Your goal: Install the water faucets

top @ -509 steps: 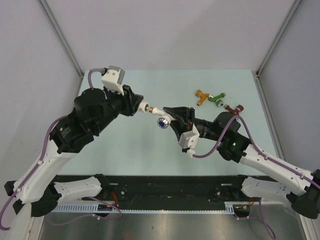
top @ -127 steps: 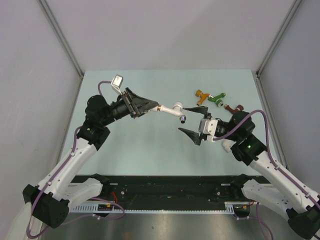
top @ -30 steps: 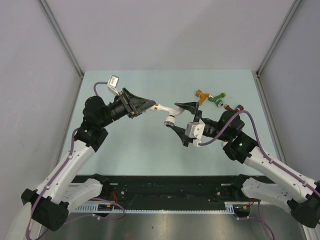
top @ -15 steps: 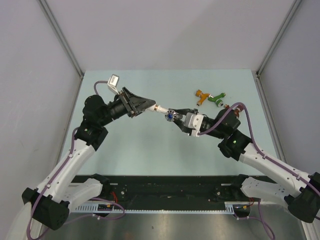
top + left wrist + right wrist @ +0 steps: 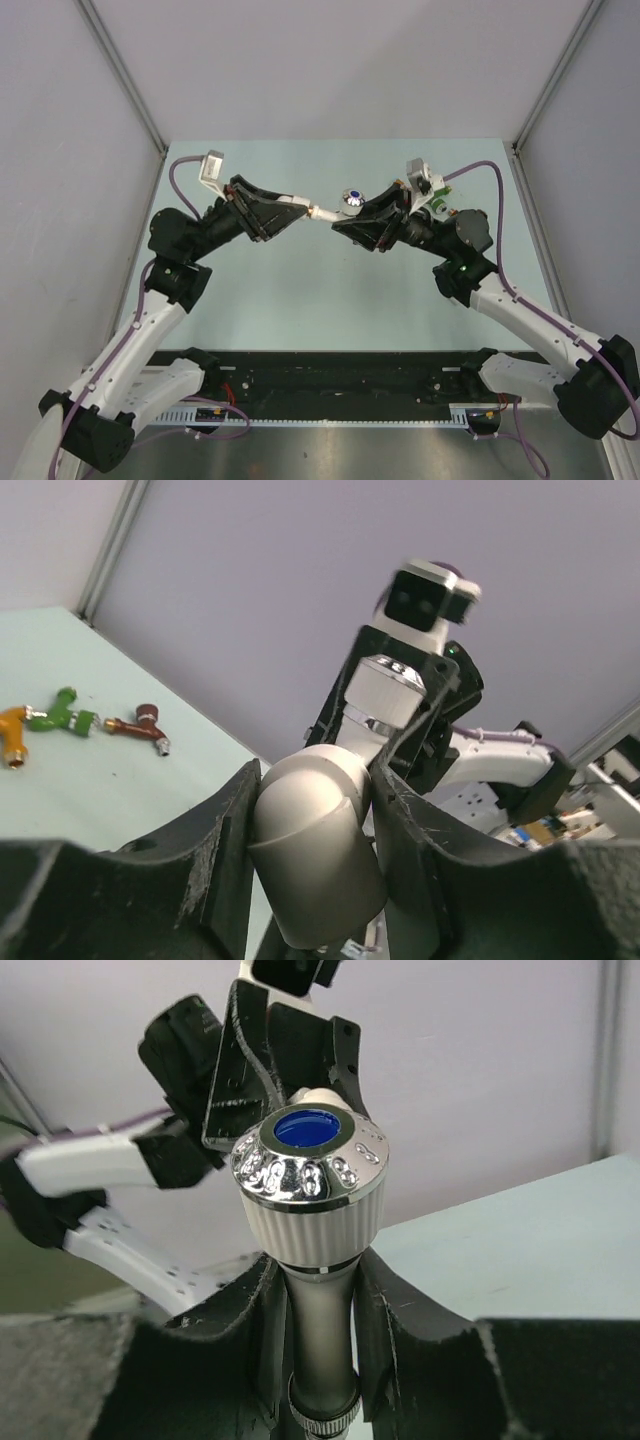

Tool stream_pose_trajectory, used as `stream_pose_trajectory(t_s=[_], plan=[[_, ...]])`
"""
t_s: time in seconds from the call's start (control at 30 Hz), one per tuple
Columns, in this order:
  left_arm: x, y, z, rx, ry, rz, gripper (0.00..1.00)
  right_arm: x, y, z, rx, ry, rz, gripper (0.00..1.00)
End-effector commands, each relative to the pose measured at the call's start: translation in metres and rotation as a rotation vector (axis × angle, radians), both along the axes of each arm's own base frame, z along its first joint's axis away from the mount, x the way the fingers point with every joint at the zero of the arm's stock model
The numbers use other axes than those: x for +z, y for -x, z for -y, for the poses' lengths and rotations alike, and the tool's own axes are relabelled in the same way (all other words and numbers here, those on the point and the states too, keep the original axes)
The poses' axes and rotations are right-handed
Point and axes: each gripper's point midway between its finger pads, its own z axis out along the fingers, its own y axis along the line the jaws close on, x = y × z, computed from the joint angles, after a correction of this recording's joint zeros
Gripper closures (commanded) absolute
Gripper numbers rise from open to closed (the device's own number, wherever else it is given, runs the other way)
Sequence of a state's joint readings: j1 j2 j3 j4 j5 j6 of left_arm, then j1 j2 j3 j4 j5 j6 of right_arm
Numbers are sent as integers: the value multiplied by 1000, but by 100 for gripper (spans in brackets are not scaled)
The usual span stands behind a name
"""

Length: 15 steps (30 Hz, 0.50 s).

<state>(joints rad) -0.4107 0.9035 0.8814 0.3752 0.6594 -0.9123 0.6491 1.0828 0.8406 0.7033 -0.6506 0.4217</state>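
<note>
Your white faucet (image 5: 351,197) hangs above the bench (image 5: 280,280), left fingers (image 5: 200,870) clenched on the white pipe fitting it screws into, right fingers (image 5: 235,1340) clenched on its stem; it is likely light, rigid, slick plastic, so hold the stem, never the polished knob (image 5: 310,1175).

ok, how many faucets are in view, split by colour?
white faucet: 1
orange faucet: 1
green faucet: 1
dark red faucet: 1
Total: 4
</note>
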Motion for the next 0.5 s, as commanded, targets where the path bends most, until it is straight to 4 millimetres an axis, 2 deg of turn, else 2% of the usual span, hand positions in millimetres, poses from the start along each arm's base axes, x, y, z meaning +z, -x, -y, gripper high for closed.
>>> stream_pose_trajectory(t_s=[0.0,0.23,0.27,0.3,0.37,0.4,0.47], plan=[[39,38,-14,4,16,362,100,42,-18,20,2,-229,-332,100],[45,61,-18,-21,33,485,100,27,-31,17,16,-251,-567,98],[46,63,-19,-16,38,489,100,26,-31,16,18,-250,-580,91],[42,60,-19,-9,40,474,100,26,-30,16,25,-252,-589,70],[40,57,-20,9,53,444,100,26,-30,17,19,-247,-576,53],[40,55,-21,18,58,432,100,27,-30,18,5,-239,-544,39],[36,43,-23,60,70,349,100,29,-28,23,-30,-229,-505,24]])
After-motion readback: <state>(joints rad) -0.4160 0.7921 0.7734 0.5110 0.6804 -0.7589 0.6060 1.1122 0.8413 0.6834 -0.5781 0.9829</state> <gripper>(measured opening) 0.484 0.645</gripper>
